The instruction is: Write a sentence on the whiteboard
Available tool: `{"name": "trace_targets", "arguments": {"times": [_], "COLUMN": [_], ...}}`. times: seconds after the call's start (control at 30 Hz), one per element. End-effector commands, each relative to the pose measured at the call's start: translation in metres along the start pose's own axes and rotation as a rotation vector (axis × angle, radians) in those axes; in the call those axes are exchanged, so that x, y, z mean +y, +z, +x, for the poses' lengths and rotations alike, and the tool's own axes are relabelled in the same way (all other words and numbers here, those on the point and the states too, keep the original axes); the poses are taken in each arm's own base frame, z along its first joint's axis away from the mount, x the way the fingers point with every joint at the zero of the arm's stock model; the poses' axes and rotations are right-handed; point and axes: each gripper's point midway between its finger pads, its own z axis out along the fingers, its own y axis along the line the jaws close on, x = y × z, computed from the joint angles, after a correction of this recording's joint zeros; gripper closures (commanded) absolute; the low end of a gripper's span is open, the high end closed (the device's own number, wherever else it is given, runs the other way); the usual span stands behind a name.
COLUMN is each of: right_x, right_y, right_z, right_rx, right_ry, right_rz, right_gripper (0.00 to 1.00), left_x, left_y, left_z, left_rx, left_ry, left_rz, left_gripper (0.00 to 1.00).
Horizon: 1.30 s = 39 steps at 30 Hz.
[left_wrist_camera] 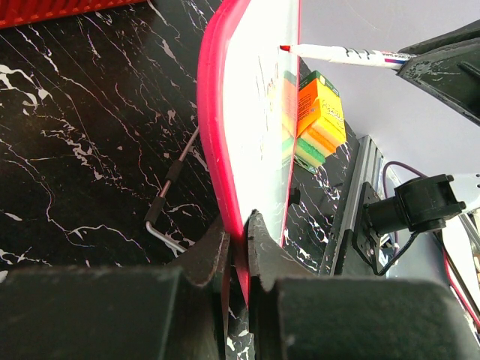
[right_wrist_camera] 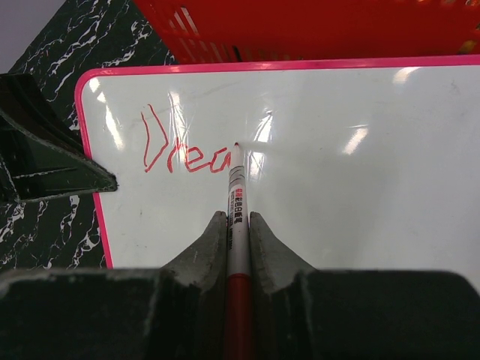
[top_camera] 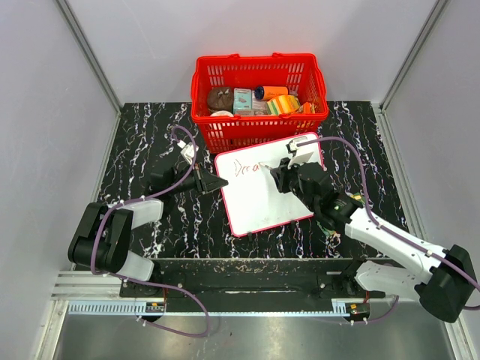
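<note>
The whiteboard (top_camera: 262, 199) stands tilted on the black marbled table in front of the red basket. My left gripper (top_camera: 222, 183) is shut on its left red-pink rim (left_wrist_camera: 225, 150). My right gripper (top_camera: 276, 174) is shut on a red-and-white marker pen (right_wrist_camera: 238, 225), its tip touching the board. The sentence (right_wrist_camera: 184, 148) stands as red letters reading about "Drea" near the board's upper left; it also shows in the top view (top_camera: 246, 167). The pen tip (right_wrist_camera: 236, 145) sits at the end of the last letter.
A red basket (top_camera: 259, 97) full of small items stands just behind the board. A bent metal leg of the board's stand rests on the table. Grey walls close in on both sides and behind.
</note>
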Motion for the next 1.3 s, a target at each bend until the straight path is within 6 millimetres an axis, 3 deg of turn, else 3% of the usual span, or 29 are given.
{"name": "trace_targets", "arguments": {"times": [0.0, 0.87, 1.1, 1.27], "right_x": [0.000, -0.007, -0.008, -0.008], "right_y": [0.004, -0.010, -0.007, -0.001], "right_z": [-0.023, 0.017, 0.016, 0.002], "right_rx": [-0.064, 0.049, 0.045, 0.008], "right_ry": [0.017, 0.030, 0.030, 0.019], "right_rz": [0.014, 0.008, 0.019, 0.031], "right_gripper": [1.00, 1.00, 1.00, 1.00], "left_x": [0.003, 0.003, 0.003, 0.003], "left_y": [0.004, 0.004, 0.004, 0.004], "left_z": [-0.004, -0.003, -0.003, -0.004], "left_rx": [-0.003, 0.000, 0.000, -0.002], "left_ry": [0.158, 0.158, 0.158, 0.160], "left_rz": [-0.003, -0.005, -0.007, -0.006], "left_gripper": [1.00, 1.00, 1.00, 1.00]}}
